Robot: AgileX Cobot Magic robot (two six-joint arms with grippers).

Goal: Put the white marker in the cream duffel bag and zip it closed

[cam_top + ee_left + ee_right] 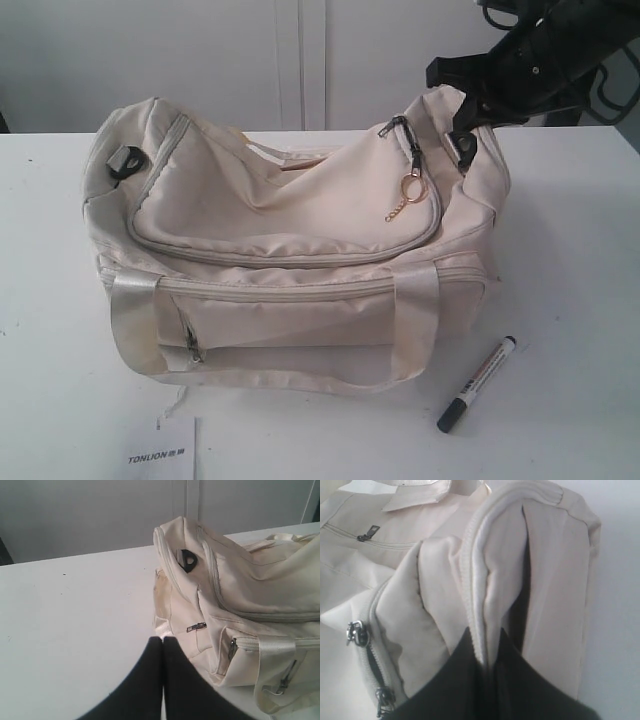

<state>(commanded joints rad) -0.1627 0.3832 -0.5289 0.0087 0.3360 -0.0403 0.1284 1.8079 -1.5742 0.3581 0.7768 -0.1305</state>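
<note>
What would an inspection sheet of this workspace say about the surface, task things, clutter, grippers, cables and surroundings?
Surface: white table, a few small dark specks.
Job's things: cream duffel bag mid-table; white marker lying on the table beside it, outside the bag.
Clutter: printed white card at the exterior view's lower edge.
Grippers: left gripper shut, empty, over the table by the bag's end; right gripper shut on a fold of the bag.
Cables: dark loops at the exterior view's upper right, likely cables.
Surroundings: pale panelled wall.
</note>
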